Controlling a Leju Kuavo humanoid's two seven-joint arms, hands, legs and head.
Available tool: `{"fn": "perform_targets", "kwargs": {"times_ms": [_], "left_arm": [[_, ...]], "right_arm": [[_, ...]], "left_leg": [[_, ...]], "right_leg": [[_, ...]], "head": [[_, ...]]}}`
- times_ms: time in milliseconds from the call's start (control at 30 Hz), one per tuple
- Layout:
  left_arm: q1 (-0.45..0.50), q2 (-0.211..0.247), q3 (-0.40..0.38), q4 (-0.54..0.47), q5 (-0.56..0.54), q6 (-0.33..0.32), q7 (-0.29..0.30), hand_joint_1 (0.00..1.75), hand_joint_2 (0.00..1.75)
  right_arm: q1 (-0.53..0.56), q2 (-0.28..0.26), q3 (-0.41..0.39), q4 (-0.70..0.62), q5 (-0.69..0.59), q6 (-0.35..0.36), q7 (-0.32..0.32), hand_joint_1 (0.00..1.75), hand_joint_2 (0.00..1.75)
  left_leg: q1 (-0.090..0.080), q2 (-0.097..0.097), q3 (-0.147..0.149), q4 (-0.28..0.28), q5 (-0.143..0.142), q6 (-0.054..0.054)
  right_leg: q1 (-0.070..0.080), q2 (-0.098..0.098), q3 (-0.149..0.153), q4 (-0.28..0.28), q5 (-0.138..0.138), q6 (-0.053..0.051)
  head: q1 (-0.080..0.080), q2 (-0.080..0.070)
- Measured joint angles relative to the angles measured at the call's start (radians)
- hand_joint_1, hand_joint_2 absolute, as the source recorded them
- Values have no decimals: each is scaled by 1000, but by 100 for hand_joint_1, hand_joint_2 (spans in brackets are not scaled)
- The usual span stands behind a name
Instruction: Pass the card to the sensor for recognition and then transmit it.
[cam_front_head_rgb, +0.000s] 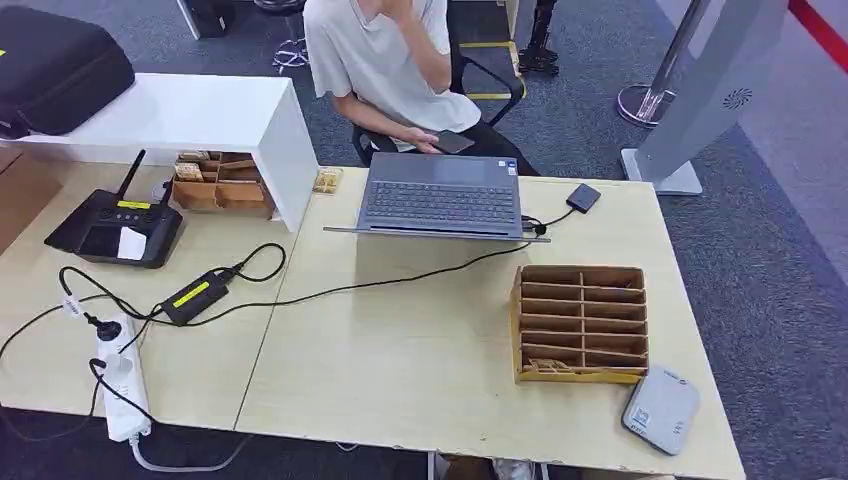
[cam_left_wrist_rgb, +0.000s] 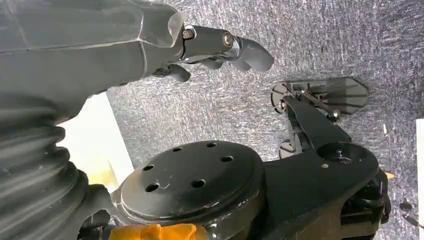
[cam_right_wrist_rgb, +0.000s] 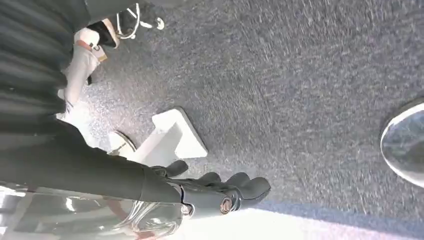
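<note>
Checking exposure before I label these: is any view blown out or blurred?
Head view: even light, sharp, soft shadows under the laptop and card organizer. Left wrist view: a washed-out white patch beside the left hand; carpet sharp. Right wrist view: glare bleaches the edge below the right hand; carpet slightly smeared.

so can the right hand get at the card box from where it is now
Probably yes, once raised. The right hand hangs empty over the carpet, below the table. The card box sits near the right front edge, a flat gray device just off its front right corner.
</note>
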Motion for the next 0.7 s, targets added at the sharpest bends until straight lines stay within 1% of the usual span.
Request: {"fn": "perform_targets", "kwargs": {"times_ms": [100, 267, 333, 367, 467, 567, 700], "left_arm": [[0, 1, 0, 0, 0, -8, -4, 0, 175], [2, 7, -8, 0, 0, -17, -15, 0, 175], [3, 8, -13, 0, 2, -18, -16, 0, 175], [3, 10, -17, 0, 4, -18, -16, 0, 175], [4, 11, -23, 0, 9, -18, -16, 0, 175], [4, 11, -25, 0, 11, -17, -16, 0, 175], [4, 11, -32, 0, 18, -14, -17, 0, 175]], "right_arm": [[-6, -27, -5, 0, 5, -3, 3, 0, 175], [-16, -94, -25, 0, 17, -4, -17, 0, 175], [-19, -124, -32, 0, 45, -18, -21, 0, 175], [-20, -136, -36, 0, 48, -29, -33, 0, 175], [-29, -166, -57, -3, 68, -66, -74, 0, 175], [-38, -190, -65, -8, 103, -123, -119, 0, 175], [-55, -216, -94, -21, 117, -183, -264, 0, 175]], "left_leg": [[0, 0, 0, 0, 0, 0], [0, 0, 0, 0, 0, 0], [0, 0, 0, 0, 0, 0], [-1, 0, 0, 0, 0, 0], [0, 0, 0, 0, 0, 0], [0, 0, 0, 0, 0, 0], [0, 0, 0, 0, 0, 0]], "right_leg": [[0, 0, 0, 0, 0, 0], [-1, 0, 0, 0, 0, 0], [-1, 0, 0, 0, 0, 0], [-1, 0, 0, 0, 0, 0], [-1, 0, 0, 0, 0, 0], [0, 0, 0, 0, 0, 0], [0, 0, 0, 0, 0, 0]], "head": [[0, 0], [0, 0], [0, 0], [0, 0], [0, 0], [0, 0], [0, 0]]}}
